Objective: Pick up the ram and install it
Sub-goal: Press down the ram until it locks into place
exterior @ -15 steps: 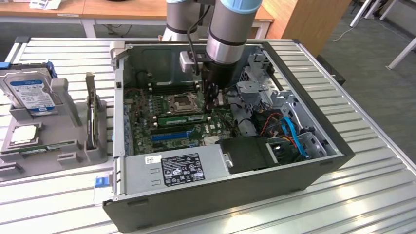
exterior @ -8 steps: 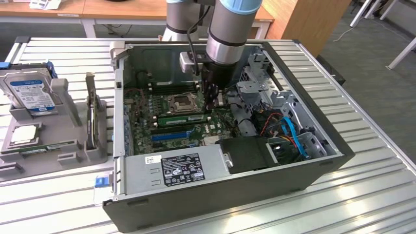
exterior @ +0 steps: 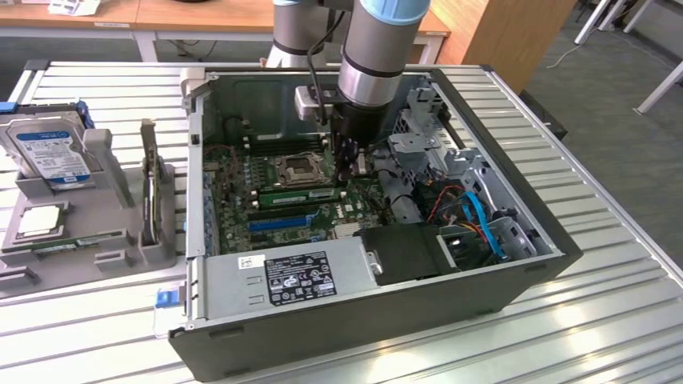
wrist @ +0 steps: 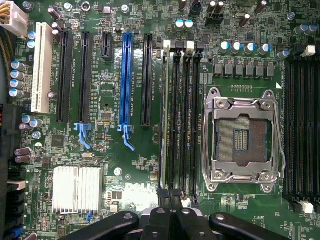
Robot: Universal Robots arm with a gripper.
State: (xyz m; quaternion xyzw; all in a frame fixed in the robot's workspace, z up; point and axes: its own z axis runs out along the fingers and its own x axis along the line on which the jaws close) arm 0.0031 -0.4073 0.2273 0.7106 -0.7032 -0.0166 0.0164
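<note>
The ram (exterior: 299, 194) is a thin green stick standing on edge in a memory slot beside the open CPU socket (exterior: 296, 168), inside the open computer case (exterior: 513, 208). In the wrist view the ram (wrist: 163, 125) shows edge-on in the slot farthest from the socket (wrist: 243, 137). My gripper (exterior: 348, 170) reaches down into the case at one end of the stick. Its black fingertips are shut together, and the gripper (wrist: 170, 205) sits right over that end of the ram. I cannot tell whether the fingertips clamp the stick or only rest on it.
A blue expansion slot (wrist: 125, 82) and black slots lie beside the memory slots, with a silver heatsink (wrist: 76, 189) near them. The power supply (exterior: 288, 276) and drive cage (exterior: 427, 136) crowd the case. A grey holder at the exterior view's left carries a hard drive (exterior: 48, 148) and an upright card (exterior: 149, 188).
</note>
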